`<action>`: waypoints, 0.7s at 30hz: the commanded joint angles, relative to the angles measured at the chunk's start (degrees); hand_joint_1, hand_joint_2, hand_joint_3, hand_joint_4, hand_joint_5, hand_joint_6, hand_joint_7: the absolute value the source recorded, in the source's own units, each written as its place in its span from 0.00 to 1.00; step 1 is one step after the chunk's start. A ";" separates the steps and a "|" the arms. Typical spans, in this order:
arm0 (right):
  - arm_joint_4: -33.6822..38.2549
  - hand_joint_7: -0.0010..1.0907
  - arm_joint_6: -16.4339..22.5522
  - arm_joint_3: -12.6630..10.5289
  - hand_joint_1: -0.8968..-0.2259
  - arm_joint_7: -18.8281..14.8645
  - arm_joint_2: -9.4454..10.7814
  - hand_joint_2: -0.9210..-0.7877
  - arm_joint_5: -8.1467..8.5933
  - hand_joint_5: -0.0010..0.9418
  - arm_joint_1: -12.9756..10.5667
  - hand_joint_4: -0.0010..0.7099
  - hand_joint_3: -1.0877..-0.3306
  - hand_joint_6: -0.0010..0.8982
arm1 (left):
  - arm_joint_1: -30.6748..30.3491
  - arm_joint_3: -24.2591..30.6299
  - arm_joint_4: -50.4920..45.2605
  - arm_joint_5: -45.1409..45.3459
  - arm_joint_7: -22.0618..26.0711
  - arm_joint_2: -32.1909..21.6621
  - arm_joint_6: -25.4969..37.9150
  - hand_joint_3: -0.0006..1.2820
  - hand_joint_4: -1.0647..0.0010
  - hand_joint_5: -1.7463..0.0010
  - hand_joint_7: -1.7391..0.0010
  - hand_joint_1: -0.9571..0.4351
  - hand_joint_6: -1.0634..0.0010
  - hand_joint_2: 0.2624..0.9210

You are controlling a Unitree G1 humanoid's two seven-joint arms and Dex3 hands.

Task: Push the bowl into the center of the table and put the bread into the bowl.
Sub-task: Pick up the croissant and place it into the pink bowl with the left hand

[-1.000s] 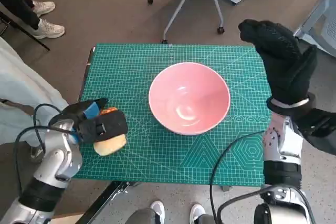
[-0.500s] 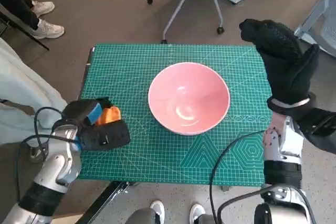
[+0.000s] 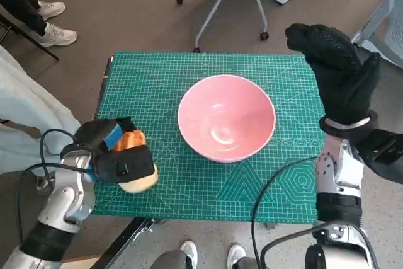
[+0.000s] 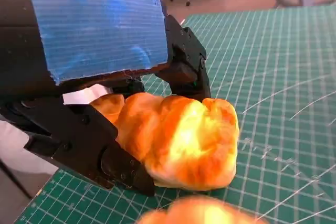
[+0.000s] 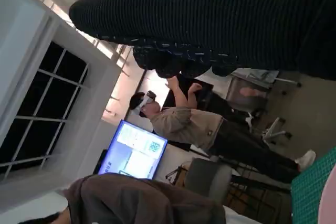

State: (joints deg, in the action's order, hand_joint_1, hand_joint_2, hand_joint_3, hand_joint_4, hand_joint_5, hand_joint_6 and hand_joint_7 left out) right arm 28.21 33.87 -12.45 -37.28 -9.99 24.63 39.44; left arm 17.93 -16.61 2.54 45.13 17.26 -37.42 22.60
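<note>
On worktop (image 3: 189, 181) left edge: two pieces of bread (image 4: 184, 142), soft, light, crushable; left robot hand (image 3: 116, 155) clamped round the sides of one. Bowl (image 3: 227, 118) centred, rigid, likely slippery. Right robot hand (image 3: 334, 74) raised, fingers together, empty.

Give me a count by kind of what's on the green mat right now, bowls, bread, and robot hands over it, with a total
Bowls: 1, the pink bowl.
Bread: 2, one held by the left hand, one beside it.
Hands: 2, the left hand and the right hand, raised at the mat's edge.
Total: 5.
</note>
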 commanded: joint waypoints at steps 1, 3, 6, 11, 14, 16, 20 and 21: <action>0.72 0.39 -0.24 -0.01 0.32 -0.60 0.12 0.00 0.22 0.00 -0.65 0.26 0.39 0.04 | -0.16 1.90 -3.18 -0.11 0.13 -0.88 -0.84 0.04 0.30 0.33 0.40 0.69 0.36 0.98; 0.80 0.39 -0.19 -0.01 0.32 -0.60 0.13 0.00 0.19 0.00 -0.60 0.25 0.38 0.04 | -0.01 2.34 -3.71 -0.10 0.08 -0.83 -1.10 0.04 0.30 0.33 0.40 0.69 0.36 0.98; 0.90 0.39 -0.11 -0.04 0.33 -0.64 0.09 0.00 0.20 0.00 -0.53 0.25 0.38 0.04 | 0.35 3.07 -4.80 0.02 0.23 -0.74 -1.26 0.04 0.29 0.33 0.40 0.69 0.36 0.98; 1.32 0.39 -0.03 -0.24 0.33 -0.81 -0.07 0.00 0.32 0.00 -0.28 0.26 0.39 0.04 | 1.62 4.57 -8.07 0.12 1.07 -0.75 -1.09 0.02 0.26 0.35 0.42 0.69 0.33 0.98; 1.26 0.39 -0.02 -0.25 0.33 -0.74 -0.01 0.00 0.28 0.00 -0.23 0.26 0.39 0.04 | 3.29 5.58 -10.52 0.06 1.75 -0.42 -0.77 0.02 0.26 0.34 0.43 0.69 0.33 0.98; 1.31 0.39 0.07 -0.23 0.33 -0.70 0.05 0.00 0.20 0.00 -0.20 0.26 0.39 0.04 | 4.28 5.99 -11.60 0.01 2.11 -0.12 -0.65 0.01 0.25 0.35 0.44 0.69 0.32 0.97; 1.48 0.39 0.28 -0.17 0.33 -0.58 0.18 0.00 0.00 0.00 -0.15 0.26 0.39 0.04 | 6.29 6.43 -13.17 -0.02 2.58 0.64 -0.58 0.01 0.24 0.35 0.45 0.69 0.31 0.97; 1.52 0.39 0.35 -0.14 0.33 -0.53 0.22 0.00 -0.06 0.00 -0.15 0.26 0.39 0.04 | 6.88 6.47 -13.56 -0.02 2.67 0.88 -0.56 0.01 0.24 0.36 0.45 0.69 0.31 0.97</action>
State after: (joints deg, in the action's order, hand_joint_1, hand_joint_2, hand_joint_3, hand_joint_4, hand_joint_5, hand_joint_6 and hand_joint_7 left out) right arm 28.95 34.20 -12.60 -37.43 -9.99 24.58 39.67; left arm 22.56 -10.78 -9.04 45.07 19.27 -37.37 21.80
